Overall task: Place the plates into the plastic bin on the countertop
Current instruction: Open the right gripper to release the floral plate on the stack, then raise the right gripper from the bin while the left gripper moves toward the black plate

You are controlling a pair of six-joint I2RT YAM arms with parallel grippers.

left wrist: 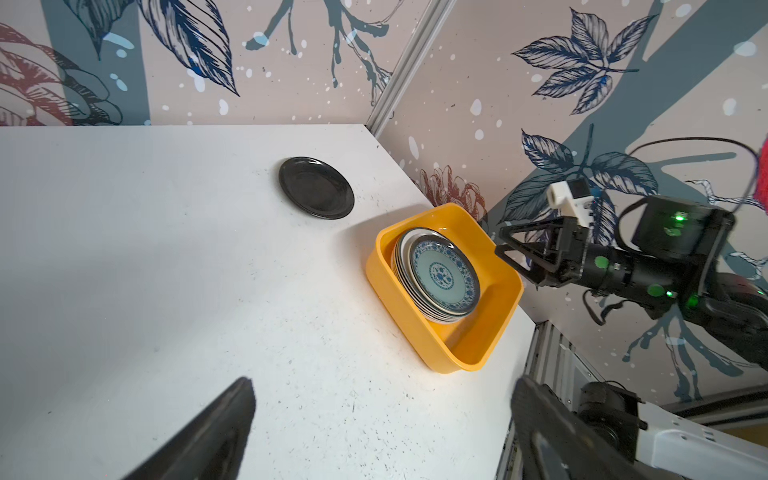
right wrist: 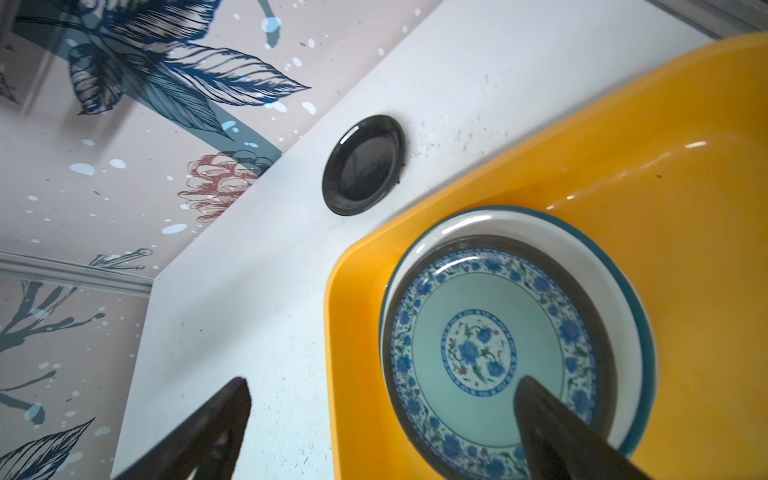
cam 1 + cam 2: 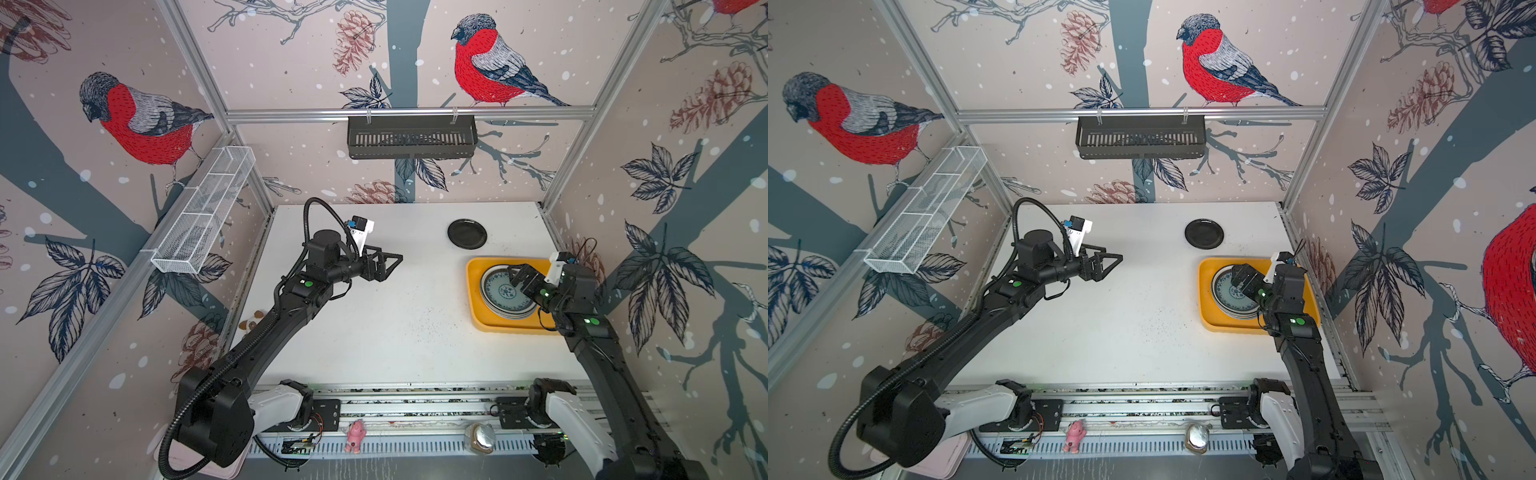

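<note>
A stack of plates (image 3: 500, 297) lies in the yellow plastic bin (image 3: 473, 291) at the right of the white countertop (image 3: 374, 332). The top plate (image 2: 478, 349) is pale teal with blue flowers. A black plate (image 3: 467, 234) lies alone on the countertop behind the bin, also shown in the left wrist view (image 1: 316, 188). My right gripper (image 3: 513, 276) hangs open well above the stack, one finger (image 2: 557, 428) over the top plate, holding nothing. My left gripper (image 3: 392, 266) is open and empty above the countertop's left half, far from both.
A black slotted basket (image 3: 411, 137) hangs on the back wall and a white wire basket (image 3: 203, 212) on the left wall. A pink figurine (image 3: 355, 440) and a silver object (image 3: 480, 436) sit on the front rail. Dark crumbs speckle the countertop near the bin.
</note>
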